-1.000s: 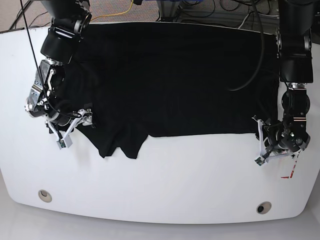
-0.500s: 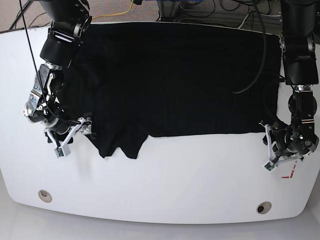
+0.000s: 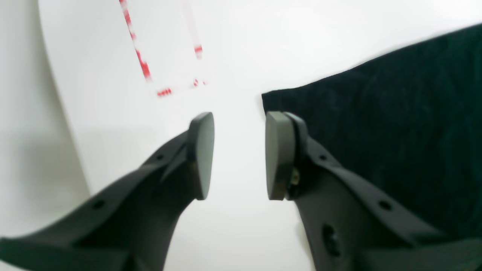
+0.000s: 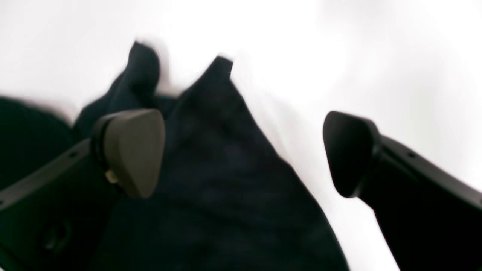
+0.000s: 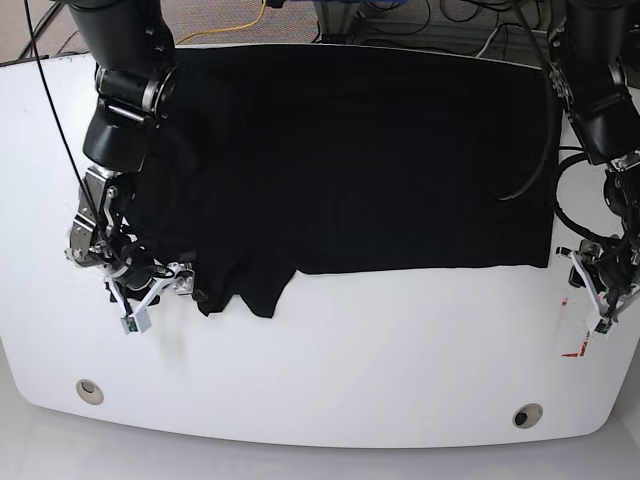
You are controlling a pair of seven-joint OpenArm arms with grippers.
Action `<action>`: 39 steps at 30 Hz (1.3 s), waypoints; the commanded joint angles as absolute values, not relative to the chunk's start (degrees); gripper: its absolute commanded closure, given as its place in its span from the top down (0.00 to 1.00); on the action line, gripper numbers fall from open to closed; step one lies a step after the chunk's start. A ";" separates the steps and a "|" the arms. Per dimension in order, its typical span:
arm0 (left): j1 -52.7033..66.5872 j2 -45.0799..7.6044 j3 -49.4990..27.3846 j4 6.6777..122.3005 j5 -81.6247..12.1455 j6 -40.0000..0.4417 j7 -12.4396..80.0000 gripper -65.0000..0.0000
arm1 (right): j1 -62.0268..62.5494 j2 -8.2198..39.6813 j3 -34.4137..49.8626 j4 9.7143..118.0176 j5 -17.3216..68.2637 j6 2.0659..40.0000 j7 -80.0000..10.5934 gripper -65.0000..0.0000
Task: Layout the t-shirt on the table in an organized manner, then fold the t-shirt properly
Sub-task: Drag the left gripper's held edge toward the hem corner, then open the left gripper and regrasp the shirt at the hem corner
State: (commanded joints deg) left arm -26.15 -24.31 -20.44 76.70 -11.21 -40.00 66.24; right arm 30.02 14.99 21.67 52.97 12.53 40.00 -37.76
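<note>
White worktop (image 5: pixel 330 370) carries the t-shirt (image 5: pixel 350 160), spread flat except its bunched sleeve. My right claw (image 4: pixel 241 154) gapes wide over that sleeve; left claw (image 3: pixel 237 156), narrowly parted, sits beside the hem corner. Risk: I pinch one layer, dragging wrinkles.

T-shirt (image 5: pixel 350 150): plain black, soft fabric, no print visible. It lies spread flat across the far half of the table (image 5: pixel 330 370), its far edge at the table's 12 o'clock rim. The near edge runs nearly straight from centre toward 3 o'clock, ending in a square corner. At 9 o'clock the fabric is bunched, and a rumpled flap hangs nearer than the straight edge, ending in two uneven points.

Table: glossy white, curved edges. The near half is bare. One round grommet hole sits at 7 o'clock, another at 5 o'clock. Red tape marks lie toward 4 o'clock, just beyond the shirt's corner.
</note>
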 joint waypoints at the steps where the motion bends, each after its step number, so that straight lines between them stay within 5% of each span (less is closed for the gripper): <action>1: -25.98 -24.22 -21.23 76.70 -11.21 -40.00 66.68 0.32 | 30.37 15.52 21.58 51.74 12.53 40.00 -37.14 1.00; 13: -21.41 -24.13 -24.57 82.15 -11.21 -40.00 66.68 0.32 | 29.76 16.22 21.58 45.76 12.53 40.00 -35.03 1.00; 30: -20.97 -23.96 -24.84 82.42 -11.12 -40.00 66.51 0.32 | 24.04 12.35 21.58 51.47 12.62 40.00 -37.58 1.00; 35: -20.97 -23.96 -24.92 82.33 -11.03 -40.00 64.66 0.32 | 23.87 12.00 21.58 53.49 12.79 40.00 -39.69 0.83; 39: -21.14 -23.34 -25.01 80.84 -10.95 -40.00 63.43 0.32 | 23.87 12.26 21.58 53.49 12.97 40.00 -39.87 0.59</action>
State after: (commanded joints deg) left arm -21.14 -23.34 -25.01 80.84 -10.95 -40.00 63.43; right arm 23.87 12.26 21.58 53.49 12.97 40.00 -39.87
